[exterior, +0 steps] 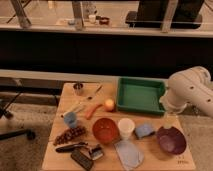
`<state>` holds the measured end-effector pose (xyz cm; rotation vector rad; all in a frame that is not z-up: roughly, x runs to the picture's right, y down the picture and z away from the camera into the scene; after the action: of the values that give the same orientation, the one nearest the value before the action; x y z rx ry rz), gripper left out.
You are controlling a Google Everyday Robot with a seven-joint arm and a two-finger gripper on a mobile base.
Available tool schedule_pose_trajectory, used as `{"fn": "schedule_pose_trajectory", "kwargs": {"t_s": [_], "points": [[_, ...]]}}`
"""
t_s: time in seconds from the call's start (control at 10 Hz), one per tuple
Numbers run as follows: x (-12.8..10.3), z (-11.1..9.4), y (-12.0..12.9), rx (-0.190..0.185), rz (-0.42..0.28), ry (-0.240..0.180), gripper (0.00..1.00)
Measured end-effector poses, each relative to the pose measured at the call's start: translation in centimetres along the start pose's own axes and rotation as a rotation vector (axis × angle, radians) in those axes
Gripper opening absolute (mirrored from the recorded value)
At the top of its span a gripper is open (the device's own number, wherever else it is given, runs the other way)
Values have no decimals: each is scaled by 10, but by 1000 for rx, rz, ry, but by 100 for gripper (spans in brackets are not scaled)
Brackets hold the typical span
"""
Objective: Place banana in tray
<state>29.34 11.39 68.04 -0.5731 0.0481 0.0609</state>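
- Banana (pixel 75 108): lying on the counter (pixel 59 150), just left of the orange stick (pixel 92 111), apart from the tray.
- Tray (pixel 140 98): sitting far right.
- Tool (pixel 169 118): hanging beside the tray's near-right corner; grip state cannot be told.

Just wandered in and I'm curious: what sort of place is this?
Likely a robotics test lab in an office-like building. A robot arm stands at a wooden table set with a green tray and a red bowl, its gripper hanging between the tray and a purple bowl; a glass partition runs behind.
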Motion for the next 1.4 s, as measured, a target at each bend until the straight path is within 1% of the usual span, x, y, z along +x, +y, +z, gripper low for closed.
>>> {"fn": "schedule_pose_trajectory", "kwargs": {"t_s": [0.2, 0.4, 0.7, 1.0, 1.1, 1.2, 1.3, 1.4], "points": [[-1, 2, 1, 1, -6, -9, 80], [-5, 3, 1, 2, -8, -43, 80], [-13, 1, 0, -2, -9, -113, 80], [-28, -3, 0, -8, -12, -197, 80], [-32, -3, 1, -9, -14, -217, 80], [-37, -4, 1, -5, -15, -236, 80], [-45, -4, 2, 8, -17, -261, 80], [-51, -3, 2, 17, -16, -276, 80]]}}
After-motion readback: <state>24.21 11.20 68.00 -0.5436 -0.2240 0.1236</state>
